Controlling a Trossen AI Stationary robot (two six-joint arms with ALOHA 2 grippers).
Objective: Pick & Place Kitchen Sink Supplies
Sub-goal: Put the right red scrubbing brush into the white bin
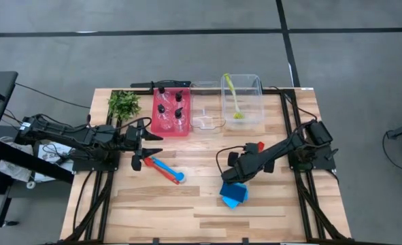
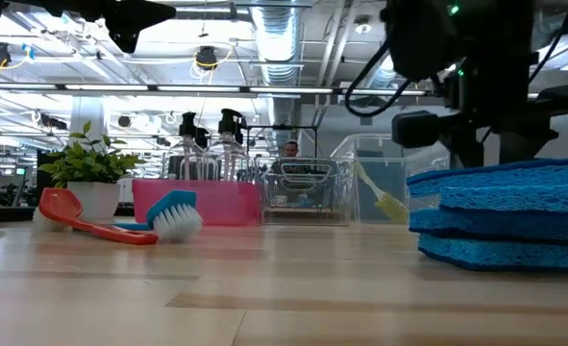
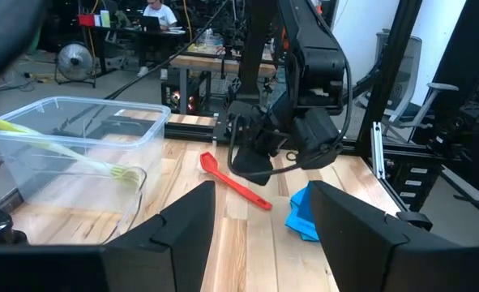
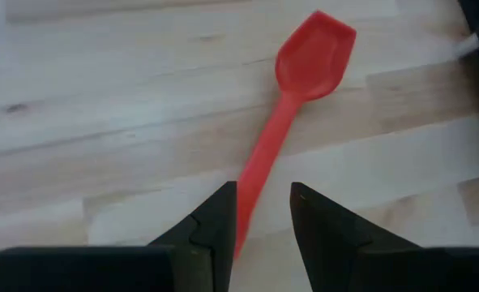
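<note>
Sponges (image 2: 495, 216), blue and lying one on another, are closest in the low view, at the front right part of the table (image 1: 187, 218). Just above and beside them hangs the right gripper (image 4: 263, 193). Its jaws stand narrow, with a small gap, and the thin handle of a red spatula (image 4: 292, 97) runs into this gap. The handle is thinner than the gap and lies near one finger; if it touches that finger I cannot tell. The spatula lies flat on the wood, with its head pointing away from the fingers.

On the left side of the table is the left gripper (image 3: 263, 193), high over the wood, pointing across toward the right arm. Its jaws are wide apart and hold nothing. Below it, toward the front edge, lie a red brush and a blue brush (image 2: 173, 216) with white bristles. The two lie close along each other.

At the far edge stands a red bin (image 1: 154, 126) with four clear bottles (image 1: 170, 109) with black caps standing inside. To the right of it, after one small clear container, is a clear bin (image 1: 255, 85), and a yellow-green brush (image 1: 232, 99) leans inside it. A small plant (image 1: 124, 104) stands to the left of the red bin
</note>
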